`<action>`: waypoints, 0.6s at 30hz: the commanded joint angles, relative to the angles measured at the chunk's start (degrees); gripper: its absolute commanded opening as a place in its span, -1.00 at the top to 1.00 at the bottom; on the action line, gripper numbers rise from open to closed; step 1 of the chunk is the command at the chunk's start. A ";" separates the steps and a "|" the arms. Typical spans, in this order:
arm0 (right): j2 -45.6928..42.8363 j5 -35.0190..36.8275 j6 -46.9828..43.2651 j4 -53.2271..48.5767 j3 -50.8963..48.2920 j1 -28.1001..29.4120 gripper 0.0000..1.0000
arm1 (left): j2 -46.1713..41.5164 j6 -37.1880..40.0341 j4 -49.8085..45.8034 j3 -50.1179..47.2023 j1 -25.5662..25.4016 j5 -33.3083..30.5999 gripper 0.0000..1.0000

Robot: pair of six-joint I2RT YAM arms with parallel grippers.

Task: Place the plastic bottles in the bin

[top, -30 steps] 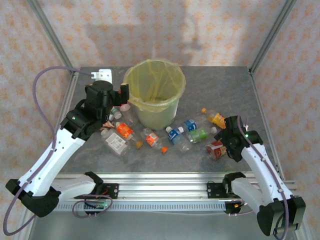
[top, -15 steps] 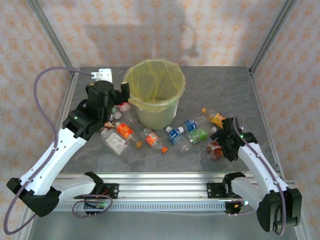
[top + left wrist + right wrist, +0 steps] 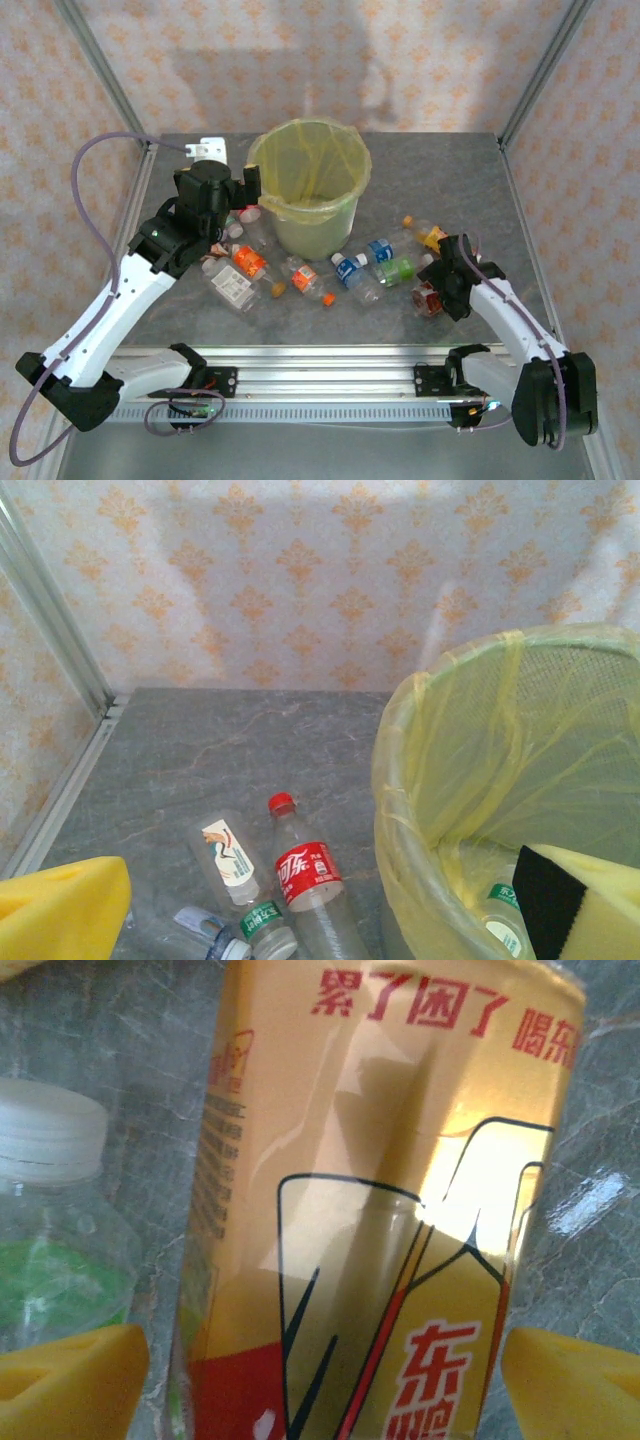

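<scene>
right gripper (image 3: 325,1385): jaws set wide astride yellow-and-red-labelled bottle (image 3: 380,1190), lying right of bin (image 3: 312,222) | left gripper (image 3: 243,190): wide, empty | bottle judged light, thin-walled, slippery (crushing likely); best pinched mid-label

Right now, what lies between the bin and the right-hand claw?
In the overhead view, a blue-labelled bottle and a green bottle lie between the bin and the right gripper.
</scene>
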 commanded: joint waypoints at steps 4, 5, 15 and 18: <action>2.39 1.64 1.37 2.74 -1.90 0.29 -0.83 | 0.90 -1.45 -0.04 0.71 0.75 -1.09 -1.00; 2.81 1.77 1.37 3.03 -2.03 0.34 -0.83 | 1.01 -1.45 -0.12 0.80 0.73 -1.05 -1.00; 6.57 2.26 1.80 5.51 -2.26 0.30 -0.74 | 1.53 -1.54 -0.49 1.16 0.99 -1.35 -1.00; 6.41 3.23 1.89 4.19 -1.67 0.30 -0.58 | 1.53 -1.73 -0.40 1.07 1.02 -1.24 -1.00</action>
